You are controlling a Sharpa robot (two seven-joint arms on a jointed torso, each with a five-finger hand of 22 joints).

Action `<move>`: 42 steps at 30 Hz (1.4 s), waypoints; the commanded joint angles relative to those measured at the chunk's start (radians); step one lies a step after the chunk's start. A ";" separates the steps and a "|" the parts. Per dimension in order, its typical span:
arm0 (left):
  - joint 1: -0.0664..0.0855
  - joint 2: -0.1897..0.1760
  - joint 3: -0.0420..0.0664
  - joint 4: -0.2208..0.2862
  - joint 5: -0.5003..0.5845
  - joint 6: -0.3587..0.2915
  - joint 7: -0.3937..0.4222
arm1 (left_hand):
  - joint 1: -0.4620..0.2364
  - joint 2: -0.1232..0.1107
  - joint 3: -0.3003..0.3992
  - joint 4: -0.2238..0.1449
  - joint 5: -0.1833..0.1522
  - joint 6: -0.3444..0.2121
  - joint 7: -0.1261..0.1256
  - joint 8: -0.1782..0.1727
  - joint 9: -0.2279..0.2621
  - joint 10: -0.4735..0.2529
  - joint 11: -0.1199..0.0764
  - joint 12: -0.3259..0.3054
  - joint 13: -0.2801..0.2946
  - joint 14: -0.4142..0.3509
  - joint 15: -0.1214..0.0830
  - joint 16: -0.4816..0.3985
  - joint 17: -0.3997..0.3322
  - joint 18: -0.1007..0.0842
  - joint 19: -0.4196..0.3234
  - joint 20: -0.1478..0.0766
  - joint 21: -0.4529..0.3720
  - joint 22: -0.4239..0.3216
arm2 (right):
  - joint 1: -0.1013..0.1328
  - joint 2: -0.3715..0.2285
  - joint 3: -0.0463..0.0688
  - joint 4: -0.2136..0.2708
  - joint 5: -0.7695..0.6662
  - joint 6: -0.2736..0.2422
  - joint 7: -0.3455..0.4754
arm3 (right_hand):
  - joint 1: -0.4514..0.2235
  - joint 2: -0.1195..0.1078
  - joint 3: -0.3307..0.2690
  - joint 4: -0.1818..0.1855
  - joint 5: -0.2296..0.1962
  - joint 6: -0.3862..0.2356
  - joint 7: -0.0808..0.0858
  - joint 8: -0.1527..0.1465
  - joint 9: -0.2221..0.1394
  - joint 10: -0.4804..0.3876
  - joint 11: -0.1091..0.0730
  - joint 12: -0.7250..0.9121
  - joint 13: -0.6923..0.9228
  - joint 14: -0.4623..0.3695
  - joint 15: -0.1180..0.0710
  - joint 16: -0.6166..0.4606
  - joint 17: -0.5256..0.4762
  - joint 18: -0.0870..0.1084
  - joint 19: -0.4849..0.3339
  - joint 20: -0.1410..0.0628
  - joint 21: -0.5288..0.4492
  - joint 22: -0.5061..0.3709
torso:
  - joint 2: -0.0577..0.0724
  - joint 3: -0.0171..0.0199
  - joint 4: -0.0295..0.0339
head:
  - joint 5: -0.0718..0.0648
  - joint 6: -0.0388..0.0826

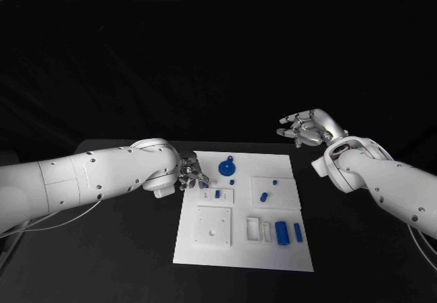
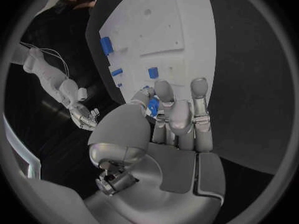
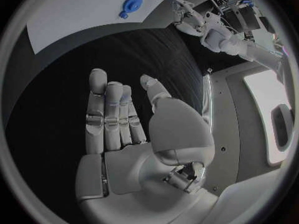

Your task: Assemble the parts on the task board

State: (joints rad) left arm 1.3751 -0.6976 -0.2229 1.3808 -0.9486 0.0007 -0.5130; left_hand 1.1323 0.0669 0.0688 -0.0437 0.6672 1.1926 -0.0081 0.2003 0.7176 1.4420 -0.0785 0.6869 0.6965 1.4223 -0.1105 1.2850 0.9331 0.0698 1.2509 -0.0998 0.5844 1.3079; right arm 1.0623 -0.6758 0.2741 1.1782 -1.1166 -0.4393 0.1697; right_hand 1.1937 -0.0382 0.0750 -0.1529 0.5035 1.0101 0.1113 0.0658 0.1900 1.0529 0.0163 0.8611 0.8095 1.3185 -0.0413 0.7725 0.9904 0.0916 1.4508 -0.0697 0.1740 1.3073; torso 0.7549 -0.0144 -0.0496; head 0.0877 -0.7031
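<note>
The white task board [image 1: 273,252] lies mid-table, with several blue parts on it. Among them are a round part with a tab [image 1: 227,167], a block [image 1: 264,196] and two cylinders [image 1: 281,232] near the front right. My left hand [image 1: 191,174] is at the board's left edge. In the left wrist view, this hand [image 2: 177,119] pinches a small blue part [image 2: 152,107] between thumb and fingers, just over the board [image 2: 168,30]. My right hand [image 1: 308,129] hovers off the board's far right corner, fingers half curled and empty; the right wrist view shows its bare palm [image 3: 124,124].
White square plates [image 1: 215,224] and slotted recesses [image 1: 257,230] are set into the board's near half. Black table surrounds the board on all sides. The round part [image 3: 132,4] and board edge [image 3: 81,15] lie beyond the right hand's fingertips.
</note>
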 commanded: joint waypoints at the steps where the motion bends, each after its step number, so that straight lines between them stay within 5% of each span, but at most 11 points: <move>1: -0.001 0.000 -0.006 0.009 -0.019 -0.042 -0.008 | -0.001 -0.005 0.175 -0.173 0.005 0.010 0.000 -0.004 0.000 0.009 0.000 -0.004 0.001 0.007 0.000 -0.002 0.001 0.006 0.005 0.000 0.006 0.019 | -0.001 0.002 0.000 -0.001 -0.003 0.008 0.005 | -0.011 -0.002 0.002 0.007 0.002 0.006 0.000 -0.003 -0.001 0.001 -0.003 0.003 0.001 0.002 -0.007 0.003 0.000 0.005 0.007 0.001 0.005 0.028 | 0.001 -0.0005 -0.0029 | 0.000 -0.002; 11: -0.010 0.006 -0.017 0.017 -0.050 -0.056 -0.005 | -0.001 -0.007 0.176 -0.174 0.010 0.012 0.000 -0.006 0.001 0.010 0.000 -0.006 0.003 0.008 0.000 -0.002 0.005 0.006 0.006 -0.001 0.007 0.019 | -0.002 0.002 0.000 -0.001 -0.003 0.009 0.005 | -0.011 -0.002 0.002 0.007 0.002 0.006 0.000 -0.003 -0.001 0.001 -0.003 0.003 0.001 0.002 -0.007 0.003 0.000 0.005 0.007 0.001 0.005 0.028 | 0.001 0.0011 -0.0015 | 0.000 -0.008; 24: -0.027 0.014 -0.018 0.012 -0.069 -0.028 0.009 | 0.001 -0.009 0.177 -0.177 0.011 0.015 0.000 -0.011 0.000 0.013 -0.001 -0.010 0.005 0.010 0.000 -0.003 0.008 0.007 0.006 0.000 0.008 0.019 | -0.003 0.001 0.000 -0.002 -0.003 0.009 0.005 | -0.011 -0.002 0.002 0.007 0.002 0.006 0.000 -0.003 -0.001 0.001 -0.003 0.003 0.001 0.002 -0.007 0.003 0.000 0.005 0.007 0.001 0.005 0.028 | 0.001 0.0010 -0.0016 | 0.002 -0.016; 42: -0.033 0.015 -0.018 0.009 -0.110 0.010 0.023 | 0.002 -0.009 0.176 -0.176 0.010 0.017 0.000 -0.015 0.000 0.013 0.000 -0.012 0.006 0.009 0.000 -0.006 0.007 0.006 0.004 0.000 0.007 0.018 | -0.004 0.001 0.000 -0.002 -0.003 0.009 0.005 | -0.011 -0.002 0.003 0.008 0.003 0.006 -0.001 -0.003 -0.001 0.002 -0.004 0.003 0.002 0.002 -0.008 0.003 0.001 0.005 0.008 0.001 0.007 0.029 | 0.001 0.0009 -0.0018 | 0.001 -0.020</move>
State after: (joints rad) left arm 1.3423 -0.6852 -0.2412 1.3890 -1.0423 -0.0115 -0.5062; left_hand 1.1265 0.0580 0.0881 -0.0630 0.6717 1.2038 -0.0088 0.1888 0.7174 1.4503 -0.0766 0.6785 0.7017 1.4223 -0.1105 1.2849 0.9409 0.0697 1.2508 -0.0999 0.5883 1.3075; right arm 1.0592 -0.6755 0.2741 1.1760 -1.1166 -0.4391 0.1698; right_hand 1.1937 -0.0383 0.0790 -0.1490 0.5035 1.0101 0.1113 0.0658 0.1901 1.0529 0.0163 0.8611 0.8103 1.3185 -0.0413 0.7725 0.9904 0.0916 1.4507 -0.0697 0.1777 1.3073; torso 0.7560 -0.0135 -0.0506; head 0.0884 -0.7234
